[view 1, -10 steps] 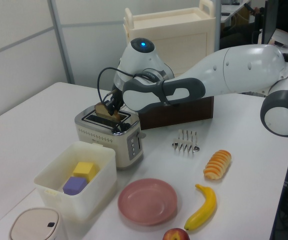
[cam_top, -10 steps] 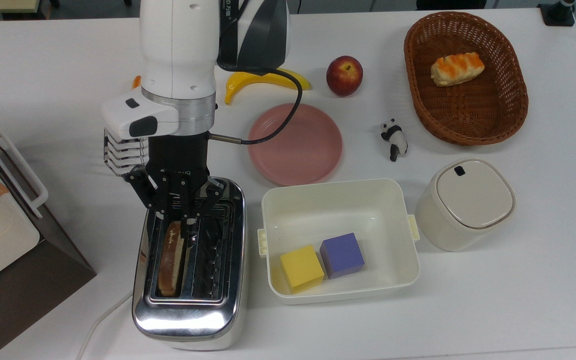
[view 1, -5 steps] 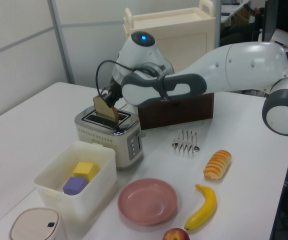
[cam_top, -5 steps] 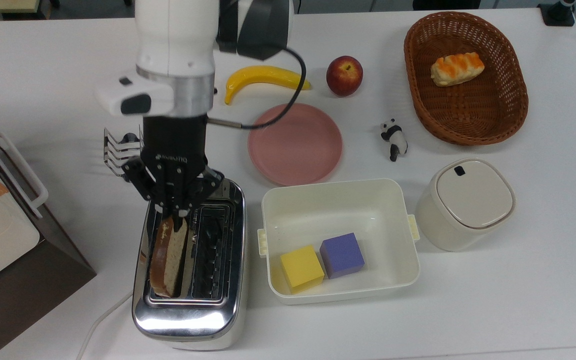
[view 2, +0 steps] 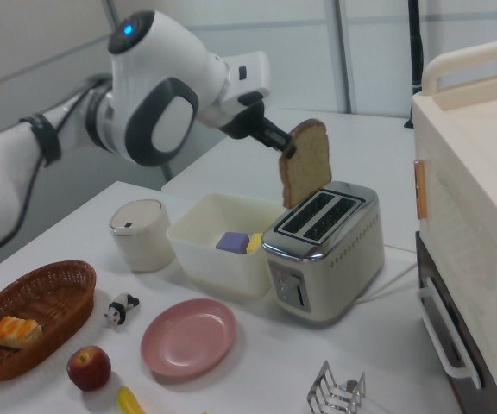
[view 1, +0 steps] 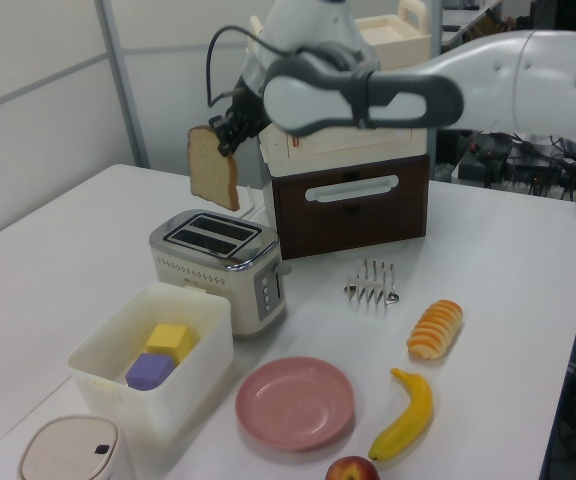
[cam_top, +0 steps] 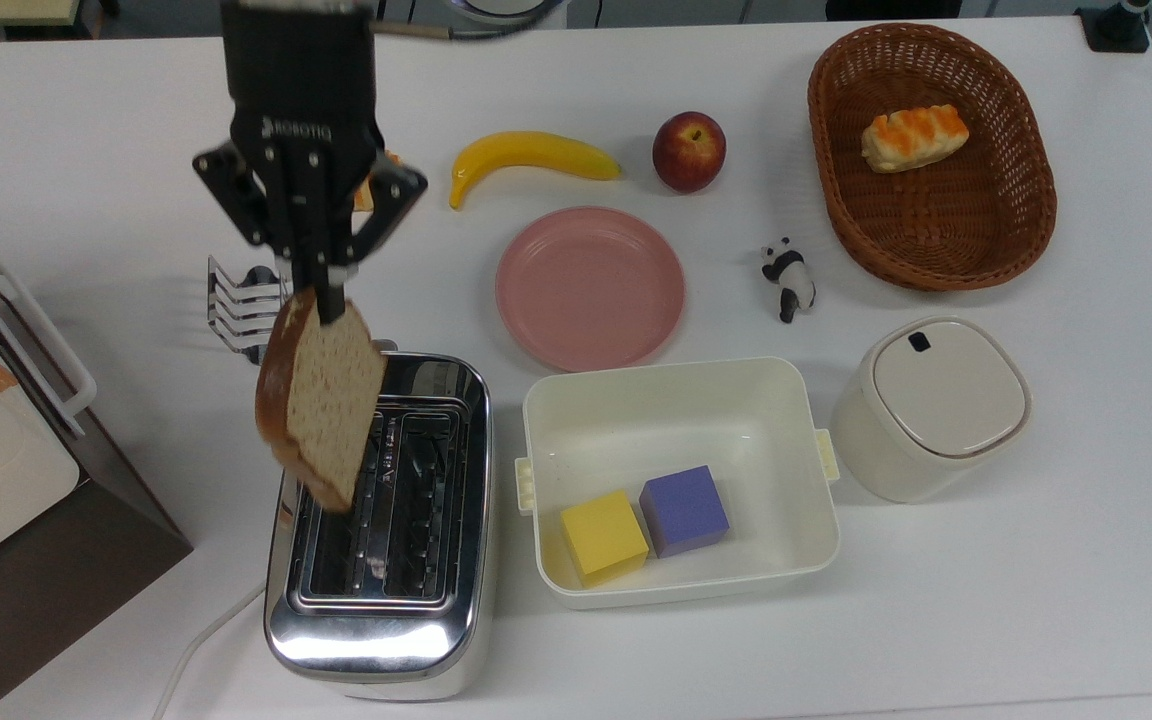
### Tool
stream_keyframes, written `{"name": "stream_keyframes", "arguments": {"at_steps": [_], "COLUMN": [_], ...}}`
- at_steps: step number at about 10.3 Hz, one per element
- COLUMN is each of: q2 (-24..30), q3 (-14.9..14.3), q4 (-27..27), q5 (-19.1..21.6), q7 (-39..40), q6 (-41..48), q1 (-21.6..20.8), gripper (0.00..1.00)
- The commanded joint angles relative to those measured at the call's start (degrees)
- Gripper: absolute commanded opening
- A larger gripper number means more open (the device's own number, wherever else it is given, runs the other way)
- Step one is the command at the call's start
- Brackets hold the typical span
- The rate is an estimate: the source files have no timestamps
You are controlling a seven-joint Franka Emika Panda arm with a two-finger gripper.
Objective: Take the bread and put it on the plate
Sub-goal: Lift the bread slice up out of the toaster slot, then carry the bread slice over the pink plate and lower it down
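The bread [cam_top: 321, 405] [view 1: 214, 168] [view 2: 305, 161], a speckled tan slice with a dark crust, hangs clear above the chrome toaster [cam_top: 381, 540] [view 1: 218, 265] [view 2: 324, 250]. My gripper [cam_top: 326, 290] [view 1: 226, 142] [view 2: 285, 148] is shut on the slice's upper edge. The pink plate [cam_top: 590, 287] [view 1: 295, 402] [view 2: 188, 337] lies bare on the white table, to the top view's right of the toaster and apart from the gripper.
A white tub [cam_top: 786, 400] with a yellow and a purple cube stands beside the toaster. A toast rack [cam_top: 236, 305], banana [cam_top: 533, 156], apple [cam_top: 688, 150], panda figure [cam_top: 788, 276], wicker basket [cam_top: 1026, 230] with a roll, lidded canister [cam_top: 926, 405] and a cabinet [view 1: 353, 205] stand around.
The gripper has risen with the bread, drawing the slice fully out of the toaster slot and up above it. The arm has moved toward the top view's upper edge.
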State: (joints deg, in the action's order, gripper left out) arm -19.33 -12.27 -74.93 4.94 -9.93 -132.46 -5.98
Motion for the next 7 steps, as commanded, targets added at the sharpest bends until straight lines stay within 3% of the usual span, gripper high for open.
{"name": "stream_keyframes", "arguments": {"at_steps": [1, 3, 6, 7], "q2": [6.1, 7.3, 7.4, 7.3], "q3": [-0.2, -2.0, -2.8, -2.6], "q4": [-3.9, -3.9, -8.2, -10.9], "q5": [7.1, 20.3, 26.8, 27.1], "q7": [2.0, 8.6, 9.0, 9.0], "q6": [16.2, 30.6, 39.6, 39.9], "q1": [0.0, 1.8, 2.1, 1.7], "gripper": [0.00, 0.00, 0.00, 0.00]}}
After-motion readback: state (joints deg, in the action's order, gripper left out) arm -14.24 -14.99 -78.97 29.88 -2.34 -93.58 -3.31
